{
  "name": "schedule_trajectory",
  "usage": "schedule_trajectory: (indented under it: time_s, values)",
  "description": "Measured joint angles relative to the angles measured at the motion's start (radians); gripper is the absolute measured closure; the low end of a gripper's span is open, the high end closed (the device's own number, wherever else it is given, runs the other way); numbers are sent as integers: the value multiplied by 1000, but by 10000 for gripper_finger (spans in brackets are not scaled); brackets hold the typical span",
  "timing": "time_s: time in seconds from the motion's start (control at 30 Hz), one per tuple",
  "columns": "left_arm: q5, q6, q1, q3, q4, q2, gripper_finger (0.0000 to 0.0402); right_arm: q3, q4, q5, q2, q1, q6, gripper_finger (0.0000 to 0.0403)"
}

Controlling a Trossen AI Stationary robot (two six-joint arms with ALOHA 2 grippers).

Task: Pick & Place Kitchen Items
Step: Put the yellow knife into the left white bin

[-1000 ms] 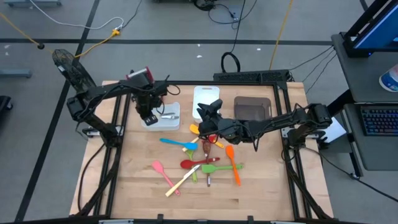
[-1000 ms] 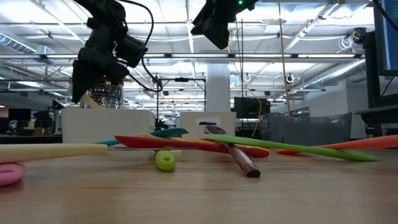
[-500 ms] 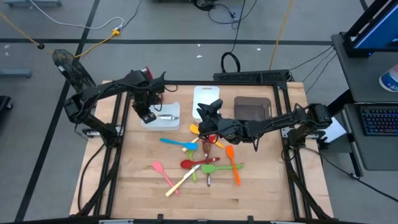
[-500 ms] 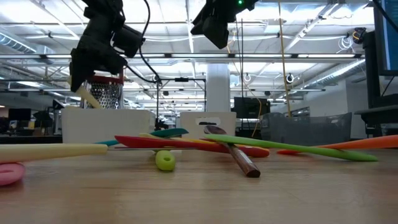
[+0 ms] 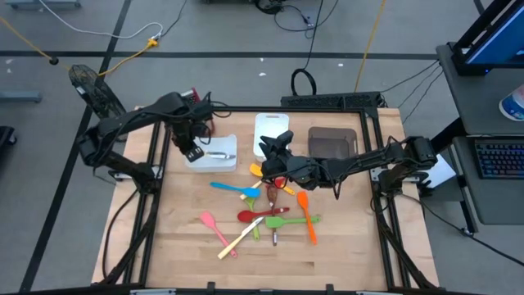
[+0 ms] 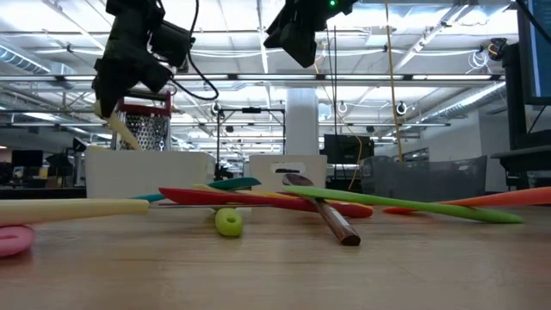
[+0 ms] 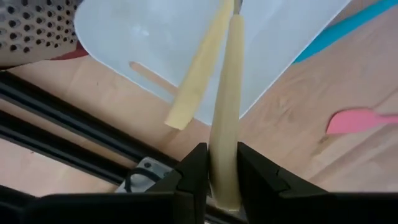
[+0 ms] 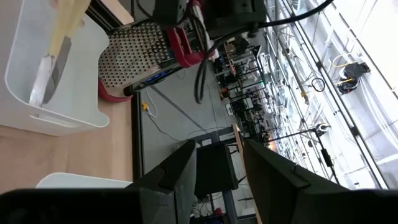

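My left gripper [image 5: 193, 152] hangs over the left white tray [image 5: 228, 141], shut on the cream handle of a knife. In the low view the utensil [image 6: 121, 133] slants down below the gripper [image 6: 105, 99]. A metal-bladed utensil [image 5: 219, 153] lies in that tray. Several coloured kitchen items [image 5: 262, 209] lie crossed in a heap on the wooden table. My right gripper [image 5: 274, 147] waits high over the table's middle [image 6: 297, 43], open, with nothing between its fingers [image 8: 180, 180]. My left gripper pinches the cream handle [image 7: 225, 163] between its two fingers near that handle's end. The fingers come from above, pointing almost straight down, and the knife runs on along their line. The other cream handle belongs to a separate knife lying in the tray.
A red-topped metal grater [image 5: 190, 96] stands just beyond the left tray [image 6: 142, 129]. A second white tray [image 5: 272, 127] and a brown tray [image 5: 332, 141] sit at the far middle and right. The table's near part is bare wood [image 5: 327, 262].
My left gripper has risen, carrying the cream utensil up with it. In the low view the grater behind it has come further into sight. My right arm has kept still.
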Motion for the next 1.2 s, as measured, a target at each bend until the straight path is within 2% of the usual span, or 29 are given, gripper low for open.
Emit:
schedule_trajectory:
  time_s: [0.2,0.53,0.77,0.97,1.2]
  values:
    - [-1,-64,-15,0,88,-9,320,0,0,0,0,0,0,273]
    - [-2,-63,-33,0,70,-9,320,0,0,0,0,0,0,273]
    - [50,-200,-57,0,43,-53,320,0,0,4,0,0,0,273]
    - [60,-315,-150,0,80,-144,321,0,-9,5,0,0,49,273]
    - [60,-500,-334,0,223,-239,321,0,-111,38,0,1,125,273]
